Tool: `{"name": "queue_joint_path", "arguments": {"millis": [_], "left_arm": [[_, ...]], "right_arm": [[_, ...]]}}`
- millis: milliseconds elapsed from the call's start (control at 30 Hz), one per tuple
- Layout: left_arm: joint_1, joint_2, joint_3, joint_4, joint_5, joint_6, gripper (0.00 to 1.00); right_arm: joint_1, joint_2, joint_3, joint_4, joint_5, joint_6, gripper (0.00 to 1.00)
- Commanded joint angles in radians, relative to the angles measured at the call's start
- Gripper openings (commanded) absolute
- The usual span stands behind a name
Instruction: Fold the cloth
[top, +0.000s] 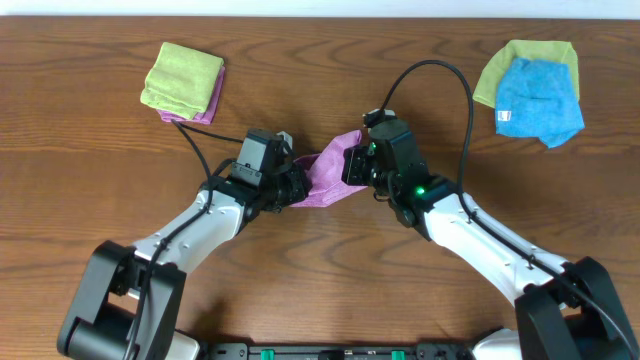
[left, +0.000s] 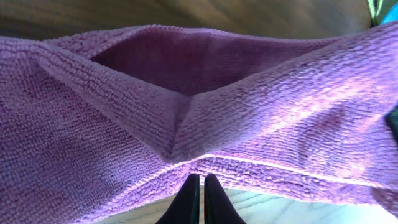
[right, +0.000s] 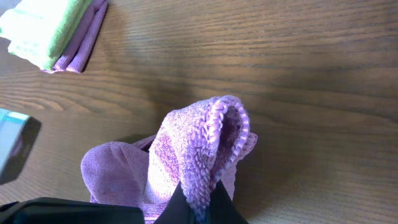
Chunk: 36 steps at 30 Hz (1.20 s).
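Over the table (top: 330, 60), the bunched cloth (top: 325, 178) hides the fingers (left: 188, 202) (mostly).

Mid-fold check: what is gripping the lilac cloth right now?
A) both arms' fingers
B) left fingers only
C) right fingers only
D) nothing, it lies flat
C: the cloth is bunched between the two arms, with only the right fingers pinched shut on its fabric.

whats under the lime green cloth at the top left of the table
A folded purple cloth lies under the lime-green cloth, its edge showing along the right and bottom. The rest of it is covered.
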Motion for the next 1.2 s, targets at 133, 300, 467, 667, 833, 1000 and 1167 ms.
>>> {"name": "queue_joint_path", "arguments": {"millis": [133, 300, 467, 667, 833, 1000, 1167], "left_arm": [[-0.014, 0.072, 0.018, 0.006, -0.061, -0.006, 0.06], [-0.014, 0.074, 0.018, 0.095, -0.098, -0.01, 0.06], [-0.015, 0.095, 0.018, 0.129, -0.133, -0.042, 0.06], [-0.016, 0.144, 0.018, 0.184, -0.135, -0.06, 0.06], [-0.016, 0.186, 0.018, 0.246, -0.135, -0.092, 0.06], [-0.017, 0.211, 0.018, 0.261, -0.15, -0.093, 0.06], [-0.016, 0.212, 0.018, 0.263, -0.153, -0.092, 0.06]], "right_arm": [[0.006, 0.002, 0.025, -0.001, 0.006, -0.011, 0.01], [0.006, 0.002, 0.025, -0.023, 0.002, -0.011, 0.01], [0.008, 0.002, 0.025, -0.033, -0.024, -0.011, 0.01], [0.013, 0.002, 0.025, -0.033, -0.024, -0.012, 0.01], [0.013, 0.002, 0.025, -0.034, -0.024, -0.011, 0.01], [0.013, -0.001, 0.025, -0.033, -0.024, -0.011, 0.01], [0.013, -0.013, 0.027, -0.032, -0.018, -0.012, 0.02]]}}
